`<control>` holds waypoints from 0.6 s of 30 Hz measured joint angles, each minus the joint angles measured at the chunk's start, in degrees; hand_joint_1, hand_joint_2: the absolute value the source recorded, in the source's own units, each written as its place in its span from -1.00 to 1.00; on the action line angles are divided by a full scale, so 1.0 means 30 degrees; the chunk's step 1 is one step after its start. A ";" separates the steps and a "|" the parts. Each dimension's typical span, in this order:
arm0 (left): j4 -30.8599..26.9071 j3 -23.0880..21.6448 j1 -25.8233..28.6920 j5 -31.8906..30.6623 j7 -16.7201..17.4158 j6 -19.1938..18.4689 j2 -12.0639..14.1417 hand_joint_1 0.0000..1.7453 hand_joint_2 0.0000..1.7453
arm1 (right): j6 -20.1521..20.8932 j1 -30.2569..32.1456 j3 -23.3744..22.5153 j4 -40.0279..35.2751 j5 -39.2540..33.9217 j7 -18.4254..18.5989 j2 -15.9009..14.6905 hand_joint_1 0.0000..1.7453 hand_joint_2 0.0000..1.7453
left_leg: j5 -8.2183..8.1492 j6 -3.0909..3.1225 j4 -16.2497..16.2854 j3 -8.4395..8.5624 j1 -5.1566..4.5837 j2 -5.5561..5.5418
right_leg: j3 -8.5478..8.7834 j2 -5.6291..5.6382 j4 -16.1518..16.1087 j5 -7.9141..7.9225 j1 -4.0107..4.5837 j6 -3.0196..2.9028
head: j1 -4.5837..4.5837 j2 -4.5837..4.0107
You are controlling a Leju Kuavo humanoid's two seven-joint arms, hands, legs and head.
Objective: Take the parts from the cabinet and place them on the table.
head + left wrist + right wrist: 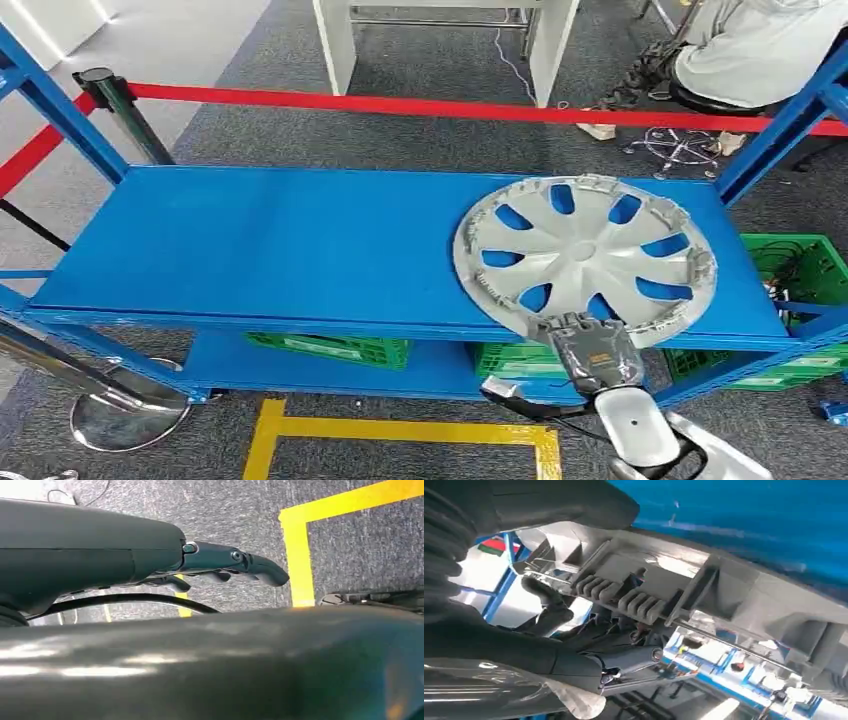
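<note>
The right robot hand (pixel 590 350) grips the hubcap (pixel 585 258) at the blue shelf's (pixel 250 240) front edge, so lifting it clear comes next; the left robot hand (pixel 220 567) hangs empty.

The shelf (pixel 270 245) is bright blue, and the wheel cover (pixel 585 255) is pale silver-grey with blue showing through its slots. The right hand (pixel 592 352) is dark grey with a small orange mark, its forearm glossy white. The barrier tape (pixel 400 104) is red. The crates (pixel 330 350) below are green. The floor line (pixel 400 432) is yellow on speckled grey carpet. The left hand (pixel 220 567) is dark grey.
</note>
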 joint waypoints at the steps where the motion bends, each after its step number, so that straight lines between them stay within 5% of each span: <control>1: -0.0036 0.0124 0.0069 0.0022 -0.0037 0.0000 -0.0015 -1.00 -1.00 | -0.0517 -0.0058 0.0248 -0.0109 0.0000 0.0240 -0.0197 1.00 1.00 | 0.0000 0.0000 0.0001 -0.0005 -0.0001 0.0000 | -0.0005 -0.0002 0.0000 0.0000 -0.0001 0.0000 | -0.0007 0.0000; 15: -0.0554 0.0874 0.0187 -0.0036 -0.0372 -0.0007 -0.0211 -1.00 -1.00 | -0.3226 -0.2239 0.2812 -0.2186 0.0000 0.0866 -0.2128 1.00 1.00 | 0.0001 0.0001 0.0004 -0.0006 -0.0001 -0.0001 | -0.0008 -0.0001 0.0004 0.0001 -0.0001 0.0002 | -0.0007 0.0000; 16: -0.0627 0.0911 0.0205 0.0015 -0.0474 -0.0007 -0.0211 -1.00 1.00 | -0.3336 -0.2393 0.2943 -0.2332 0.0000 0.0866 -0.2244 1.00 1.00 | 0.0001 0.0001 0.0004 -0.0007 -0.0001 -0.0005 | -0.0007 -0.0007 0.0004 0.0001 -0.0001 0.0002 | -0.0007 0.0000; 18: -0.0780 0.0998 0.0264 0.0197 -0.0758 -0.0132 -0.0211 -1.00 1.00 | -0.3583 -0.2734 0.3271 -0.2660 0.0000 0.0830 -0.2463 1.00 1.00 | 0.0000 0.0001 0.0005 -0.0007 -0.0003 -0.0006 | -0.0007 -0.0006 0.0004 0.0001 -0.0002 0.0002 | -0.0007 0.0000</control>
